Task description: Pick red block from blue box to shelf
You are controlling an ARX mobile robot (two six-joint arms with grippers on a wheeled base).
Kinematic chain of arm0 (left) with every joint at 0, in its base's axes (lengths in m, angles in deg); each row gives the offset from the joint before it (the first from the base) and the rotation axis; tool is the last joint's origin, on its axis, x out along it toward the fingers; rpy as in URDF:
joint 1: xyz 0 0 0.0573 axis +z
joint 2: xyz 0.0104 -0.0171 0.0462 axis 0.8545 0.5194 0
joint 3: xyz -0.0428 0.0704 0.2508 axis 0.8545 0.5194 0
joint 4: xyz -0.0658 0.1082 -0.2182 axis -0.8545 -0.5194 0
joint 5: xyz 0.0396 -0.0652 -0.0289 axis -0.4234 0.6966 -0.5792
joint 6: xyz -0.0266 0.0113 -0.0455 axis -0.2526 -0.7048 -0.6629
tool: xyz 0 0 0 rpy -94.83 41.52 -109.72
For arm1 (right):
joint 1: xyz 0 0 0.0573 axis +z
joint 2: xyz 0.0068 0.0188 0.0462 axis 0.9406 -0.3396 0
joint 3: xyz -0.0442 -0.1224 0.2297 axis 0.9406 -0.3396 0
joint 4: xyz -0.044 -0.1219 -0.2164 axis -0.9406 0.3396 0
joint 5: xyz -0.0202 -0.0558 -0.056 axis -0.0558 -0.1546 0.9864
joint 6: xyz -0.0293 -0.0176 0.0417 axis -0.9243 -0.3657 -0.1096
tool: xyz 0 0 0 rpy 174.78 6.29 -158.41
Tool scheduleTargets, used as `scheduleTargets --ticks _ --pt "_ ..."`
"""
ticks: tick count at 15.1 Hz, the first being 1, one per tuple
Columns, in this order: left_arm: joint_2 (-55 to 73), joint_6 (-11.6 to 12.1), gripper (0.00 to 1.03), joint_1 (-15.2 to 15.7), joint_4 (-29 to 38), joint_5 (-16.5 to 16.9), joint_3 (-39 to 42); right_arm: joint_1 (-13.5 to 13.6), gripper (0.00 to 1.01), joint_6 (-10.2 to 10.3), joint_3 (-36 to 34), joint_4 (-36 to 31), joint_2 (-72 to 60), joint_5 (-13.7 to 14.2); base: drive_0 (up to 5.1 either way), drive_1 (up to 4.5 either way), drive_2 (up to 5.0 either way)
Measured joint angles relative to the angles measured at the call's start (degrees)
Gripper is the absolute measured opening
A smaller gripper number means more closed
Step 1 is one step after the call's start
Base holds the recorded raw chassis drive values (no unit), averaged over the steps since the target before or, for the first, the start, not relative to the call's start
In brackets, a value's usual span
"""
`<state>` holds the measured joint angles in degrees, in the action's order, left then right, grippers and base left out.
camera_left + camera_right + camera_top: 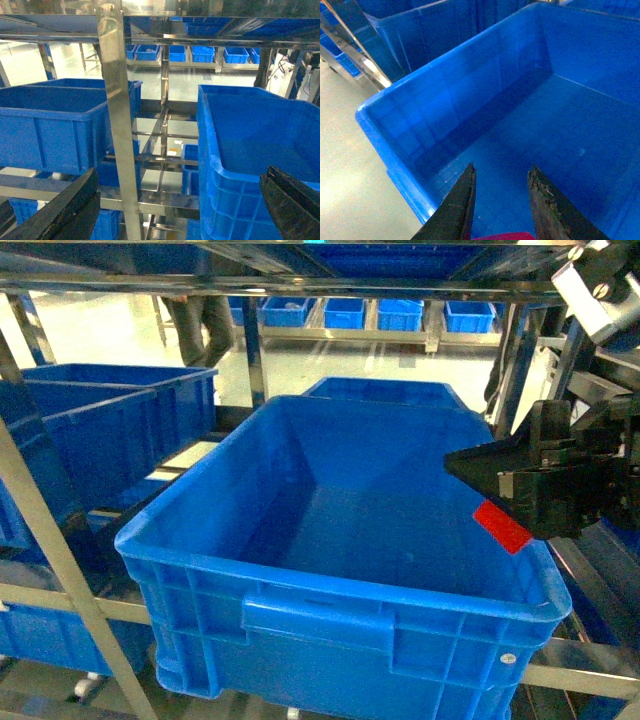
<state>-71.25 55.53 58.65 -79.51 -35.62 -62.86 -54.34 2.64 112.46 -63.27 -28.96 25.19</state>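
Observation:
The big blue box (300,585) stands on a tier of the steel shelf (60,560), and its floor looks bare. My right gripper (470,468) hovers over the box's right side, shut on the red block (503,527), which sticks out below the black fingers. In the right wrist view the red block (507,236) shows as a sliver at the bottom edge between the two fingers (460,205), above the blue box's inside (530,125). My left gripper (180,175) is wide open with nothing in it, facing a shelf post (112,100) left of the blue box (240,150).
Other blue crates (110,430) sit to the left on the same tier, and one (385,390) stands behind the box. A shelf rail (300,282) runs overhead. More crates (195,52) line a rack across the aisle.

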Motion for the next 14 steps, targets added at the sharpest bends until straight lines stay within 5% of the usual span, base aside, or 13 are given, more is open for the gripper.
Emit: scheduleTargets --ticks 9,14 --pt "0.0 0.0 0.98 0.0 0.0 0.0 0.0 -3.2 0.26 0.0 3.0 -5.8 -10.5 -0.2 0.0 0.00 0.0" --pt "0.0 0.0 0.98 0.0 0.0 0.0 0.0 -4.0 0.26 0.2 5.4 -9.1 -12.9 -3.1 0.0 0.00 0.0"
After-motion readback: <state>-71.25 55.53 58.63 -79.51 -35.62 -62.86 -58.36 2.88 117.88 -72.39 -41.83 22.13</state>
